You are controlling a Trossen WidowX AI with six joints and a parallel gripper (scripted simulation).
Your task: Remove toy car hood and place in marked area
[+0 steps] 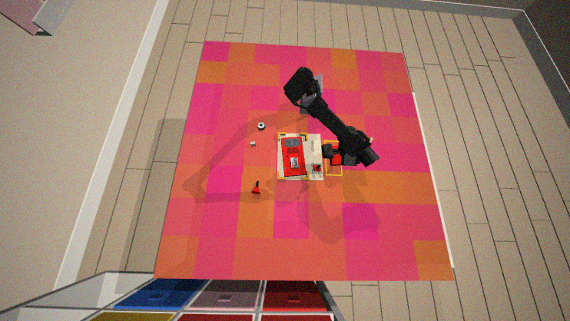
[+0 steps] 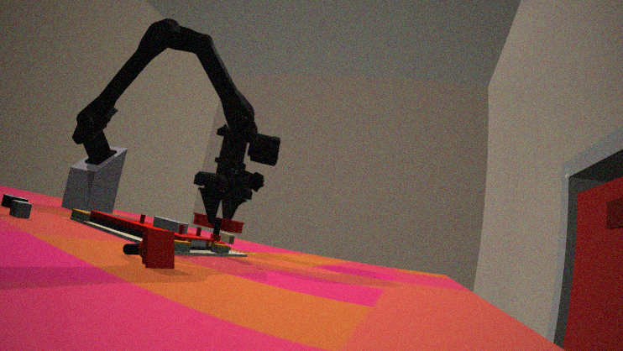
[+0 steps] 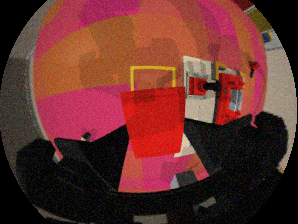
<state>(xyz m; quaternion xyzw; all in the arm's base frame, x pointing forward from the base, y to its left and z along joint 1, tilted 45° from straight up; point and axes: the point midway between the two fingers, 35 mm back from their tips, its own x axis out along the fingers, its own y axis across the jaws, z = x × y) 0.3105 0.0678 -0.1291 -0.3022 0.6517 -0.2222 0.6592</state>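
Observation:
The red hood (image 1: 336, 160) (image 2: 234, 224) (image 3: 154, 122) is a flat red plate. My gripper (image 1: 336, 154) (image 2: 220, 221) (image 3: 154, 123) is shut on it and holds it a little above the table, roughly level. The marked area is a yellow outline (image 1: 333, 175) (image 3: 153, 67) right of the car's board. In the top view the hood and gripper cover its upper part; in the wrist view the hood hides its near edge. The toy car (image 1: 286, 163) (image 2: 126, 224) (image 3: 224, 111) is a low red body. The hood's underside and its exact height are hard to tell.
The car sits on a cream board (image 1: 313, 139) (image 3: 202, 113). A red block with an upright black stem (image 1: 316, 168) (image 3: 196, 86) stands on that board close to the outline. A red piece with a black shaft (image 1: 255, 189) (image 2: 159, 248) and a dark wheel (image 1: 261, 126) lie farther left.

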